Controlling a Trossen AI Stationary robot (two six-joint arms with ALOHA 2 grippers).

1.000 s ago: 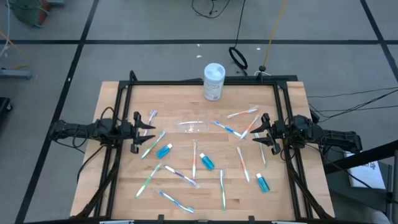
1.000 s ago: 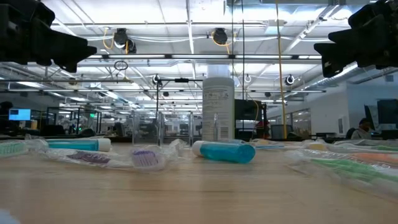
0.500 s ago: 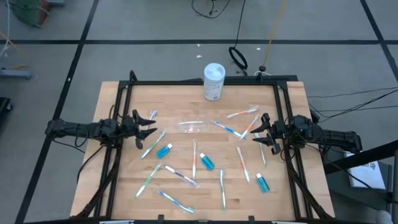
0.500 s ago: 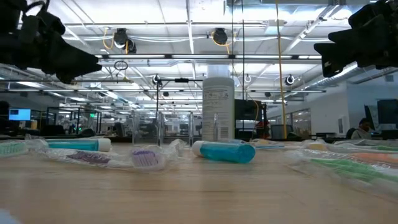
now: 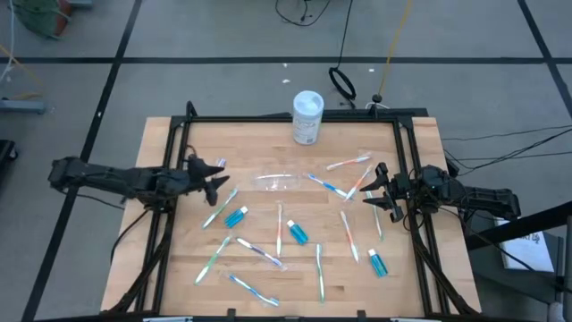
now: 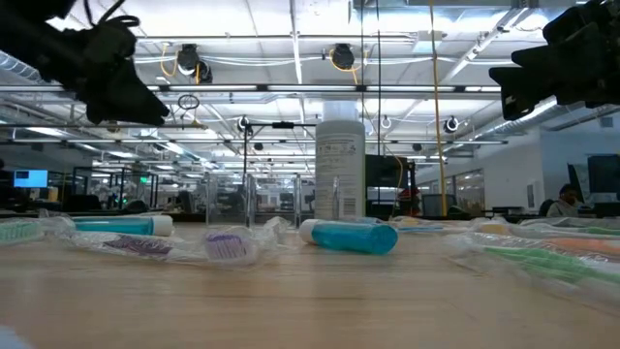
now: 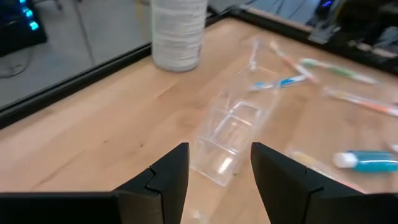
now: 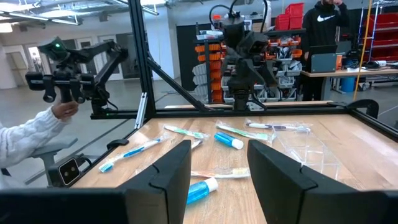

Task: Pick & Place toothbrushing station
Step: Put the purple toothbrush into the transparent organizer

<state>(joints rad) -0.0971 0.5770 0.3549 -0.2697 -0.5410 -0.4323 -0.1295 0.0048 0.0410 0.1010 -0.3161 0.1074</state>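
A small clear plastic tray with compartments stands on the wooden table, and also shows in the left wrist view (image 7: 227, 140). Several pastel toothbrushes such as one (image 5: 347, 163) and three blue toothpaste tubes (image 5: 236, 216) (image 5: 297, 233) (image 5: 379, 263) lie scattered flat on the table. My left gripper (image 5: 215, 177) (image 7: 219, 180) is open and empty, above the table just left of the tray and pointing at it. My right gripper (image 5: 374, 189) (image 8: 217, 174) is open and empty at the table's right side, above toothbrushes.
A tall white cylindrical container (image 5: 307, 116) (image 7: 179, 31) stands at the table's far edge. A black frame (image 5: 286, 117) runs around the table. In the right wrist view a person's hand and sleeve (image 8: 37, 134) show beyond the table's left side.
My left gripper has gone toward the table's far edge, closer to the clear tray, staying above the table and open. My right gripper and the things on the table have kept still.
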